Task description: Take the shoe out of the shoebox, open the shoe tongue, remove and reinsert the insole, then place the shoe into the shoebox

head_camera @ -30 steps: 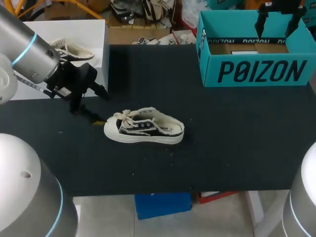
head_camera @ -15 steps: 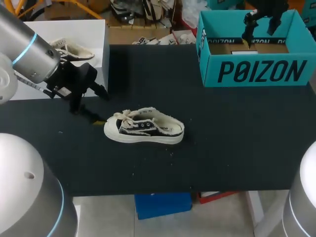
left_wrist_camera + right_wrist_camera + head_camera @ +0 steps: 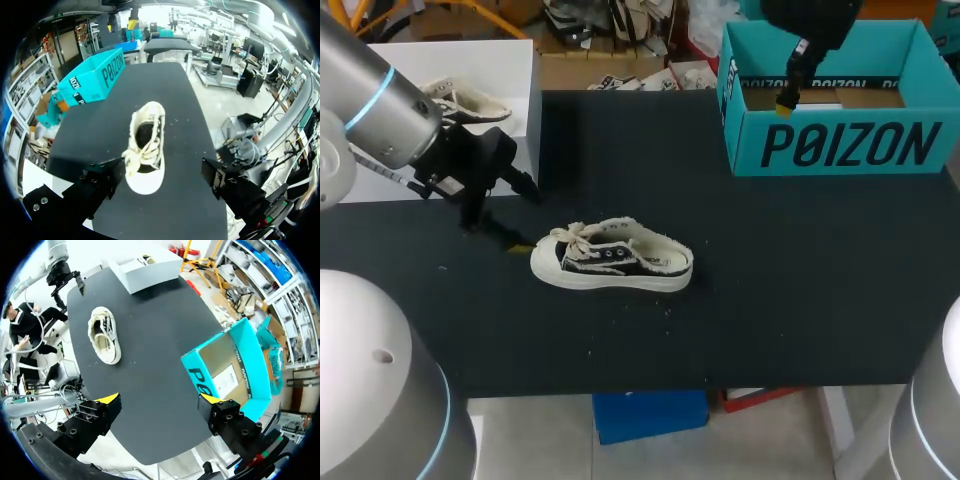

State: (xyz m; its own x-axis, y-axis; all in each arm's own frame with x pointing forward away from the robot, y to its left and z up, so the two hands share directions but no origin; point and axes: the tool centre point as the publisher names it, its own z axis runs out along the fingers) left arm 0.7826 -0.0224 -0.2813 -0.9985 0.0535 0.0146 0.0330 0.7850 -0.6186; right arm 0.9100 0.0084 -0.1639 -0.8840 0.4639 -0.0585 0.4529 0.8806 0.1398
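**Shoe.** The shoe (image 3: 612,257) stands sole-down on the black table (image 3: 780,280), outside the shoebox (image 3: 840,145) and well apart from it. The head view shows it from the side: white sole, dark upper, cream laces, toe towards the left gripper (image 3: 498,212). The left wrist view looks down into the shoe (image 3: 145,150) and shows the dark opening behind the loose laces.

**Shoebox.** The teal shoebox is open at the top. The right wrist view shows the shoebox (image 3: 235,367) from above, with a brown floor and a white label inside. The head view shows mostly the front wall. In the left wrist view, the shoebox (image 3: 92,77) lies far beyond the shoe.

**Left gripper.** In the left wrist view, the left gripper (image 3: 161,175) has its fingers spread wide, and the toe of the shoe lies in the gap between them. Neither finger touches the shoe, and the gripper holds nothing. The head view shows one yellow tip low over the table, just beside the toe.

**Right gripper.** In the head view, the right gripper (image 3: 788,92) hangs above the left part of the shoebox, but its spread cannot be told from there. The right wrist view shows the right gripper (image 3: 160,400) spread wide and empty, with the shoe (image 3: 105,335) well ahead. The left wrist view shows two dark fingers with yellow tips beyond the shoebox.

**Other items.** A white box (image 3: 450,60) at the left of the table carries a second shoe (image 3: 465,100).
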